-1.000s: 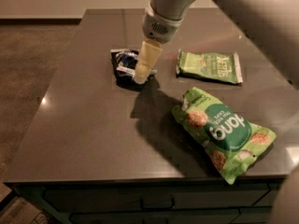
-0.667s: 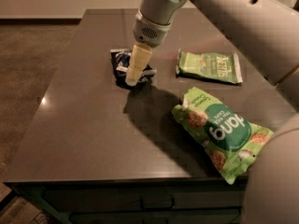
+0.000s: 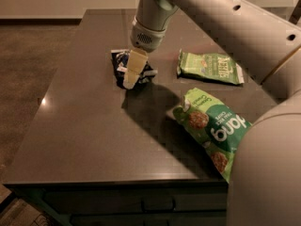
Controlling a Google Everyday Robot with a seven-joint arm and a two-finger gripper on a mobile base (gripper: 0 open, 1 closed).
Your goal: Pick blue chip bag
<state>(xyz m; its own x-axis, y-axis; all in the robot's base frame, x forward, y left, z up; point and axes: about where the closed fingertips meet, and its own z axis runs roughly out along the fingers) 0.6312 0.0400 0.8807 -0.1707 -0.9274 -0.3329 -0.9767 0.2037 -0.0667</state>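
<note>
In the camera view, a dark grey table (image 3: 89, 126) is seen with three bags on it. A flat light-green packet (image 3: 209, 66) lies toward the far right, and a large green "dang" bag (image 3: 211, 124) lies nearer the front right, its right end hidden by the robot's pale body (image 3: 265, 173). Both are well apart from the blue chip bag (image 3: 120, 59), which lies crumpled on the far-middle part of the tabletop. No other thing lies between the bags. Much of the blue bag's middle is covered by the gripper (image 3: 131, 75), which is held above it from the arm (image 3: 211, 13) reaching in from the upper right. The gripper's cream tip is seen against the bag's foil; whether it is released or clenched on the bag cannot be told. Compared with the earlier frames, the gripper is found slightly further left and lower over the bag, more of the "dang" bag is hidden by the body, and the three bags are laid out as before.
</note>
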